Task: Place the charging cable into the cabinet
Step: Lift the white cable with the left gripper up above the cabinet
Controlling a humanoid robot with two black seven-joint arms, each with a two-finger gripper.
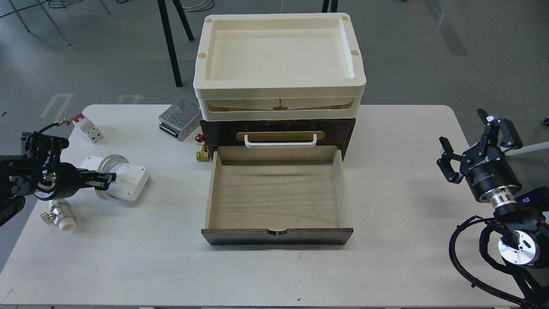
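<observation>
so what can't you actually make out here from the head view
- Part of the cable's coil is hidden behind the left gripper.
- Cabinet: the inside behind its white handle is hidden by its front.
- Lower cream tray: covered by the upper tray, only a slit shows.
- Right arm's base is cut off by the frame edge.
</observation>
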